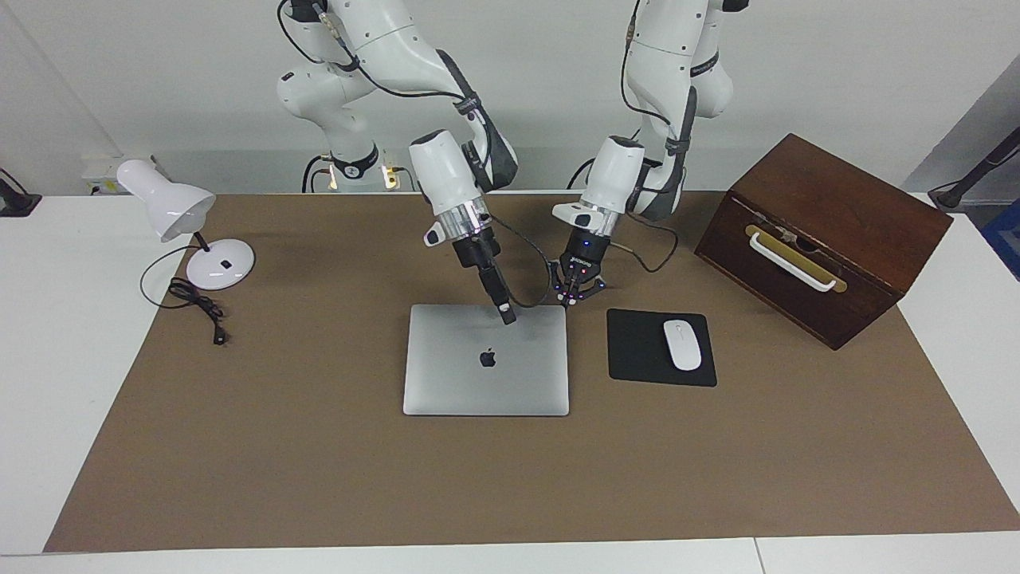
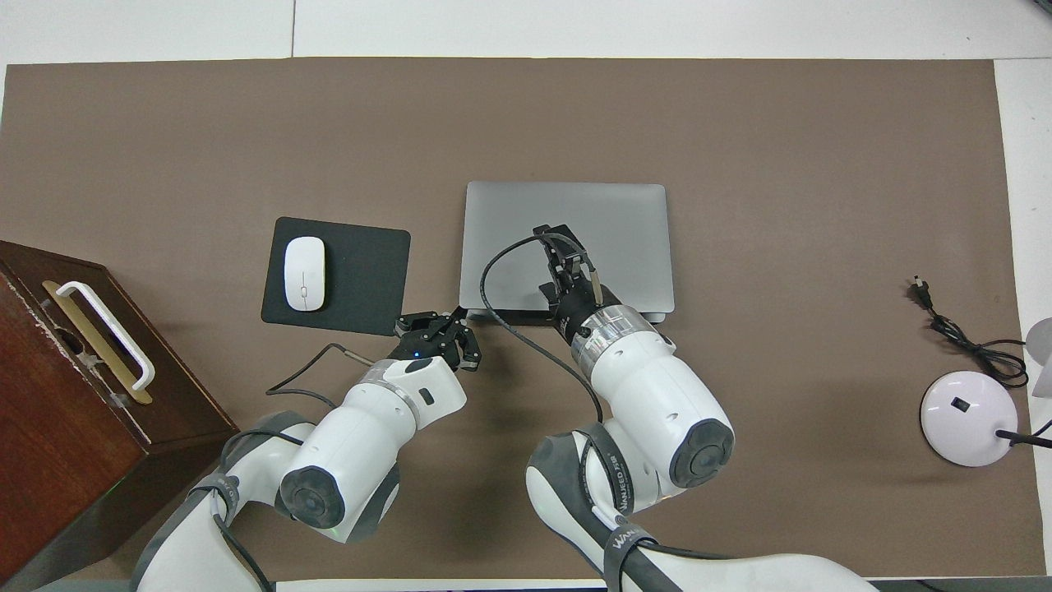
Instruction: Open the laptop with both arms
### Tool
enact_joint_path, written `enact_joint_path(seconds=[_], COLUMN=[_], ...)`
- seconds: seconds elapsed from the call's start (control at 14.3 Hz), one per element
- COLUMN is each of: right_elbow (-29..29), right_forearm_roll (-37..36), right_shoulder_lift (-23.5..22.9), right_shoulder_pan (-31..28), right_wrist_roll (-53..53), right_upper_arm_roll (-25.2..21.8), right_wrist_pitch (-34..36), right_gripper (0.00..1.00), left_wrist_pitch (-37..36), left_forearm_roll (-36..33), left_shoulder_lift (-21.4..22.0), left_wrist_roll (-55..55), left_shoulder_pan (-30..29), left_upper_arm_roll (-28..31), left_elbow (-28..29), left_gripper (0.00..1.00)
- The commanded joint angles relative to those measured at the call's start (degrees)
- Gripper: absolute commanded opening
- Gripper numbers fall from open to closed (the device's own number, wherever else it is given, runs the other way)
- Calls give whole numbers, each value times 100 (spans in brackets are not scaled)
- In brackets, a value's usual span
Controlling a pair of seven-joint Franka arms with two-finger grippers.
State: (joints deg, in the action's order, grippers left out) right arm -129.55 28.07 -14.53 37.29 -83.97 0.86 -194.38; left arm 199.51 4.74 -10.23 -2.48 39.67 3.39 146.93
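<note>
The laptop (image 1: 478,383) (image 2: 608,222) lies closed and flat in the middle of the brown mat, silver lid up with its dark logo showing. My right gripper (image 1: 507,317) (image 2: 549,234) points down at a slant over the part of the lid nearest the robots, its tip well above the surface. My left gripper (image 1: 570,300) (image 2: 440,322) is shut and hangs low just beside the laptop's corner nearest the robots, toward the left arm's end. Whether it touches the corner I cannot tell. Neither gripper holds anything.
A black mouse pad (image 1: 637,351) with a white mouse (image 1: 682,344) lies beside the laptop toward the left arm's end. A dark wooden box (image 1: 821,231) with a white handle stands past it. A white desk lamp (image 1: 215,263) and its cord (image 1: 199,307) are at the right arm's end.
</note>
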Motion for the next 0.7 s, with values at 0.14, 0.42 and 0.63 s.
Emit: enact_joint_path(seconds=[0.14, 0.42, 0.63], right_elbow=[-334, -448, -615], right_forearm_roll=[521, 708, 823], right_shoulder_lift=[249, 293, 416], right_shoulder_pan=[198, 270, 261], right_wrist_roll=[39, 109, 127], right_upper_arm_roll=[-33, -68, -59], right_wrist_pitch=[-48, -56, -30], right_gripper=[99, 99, 100], left_wrist_pitch=[97, 105, 105], left_forearm_roll=[-17, -17, -8], left_shoulder_lift=[-391, -523, -558], left_wrist_roll=[11, 2, -7], left_shoulder_pan=[-126, -126, -143], left_upper_arm_roll=[-14, -31, -31], left_elbow=[-358, -455, -525], left_gripper=[0, 0, 0])
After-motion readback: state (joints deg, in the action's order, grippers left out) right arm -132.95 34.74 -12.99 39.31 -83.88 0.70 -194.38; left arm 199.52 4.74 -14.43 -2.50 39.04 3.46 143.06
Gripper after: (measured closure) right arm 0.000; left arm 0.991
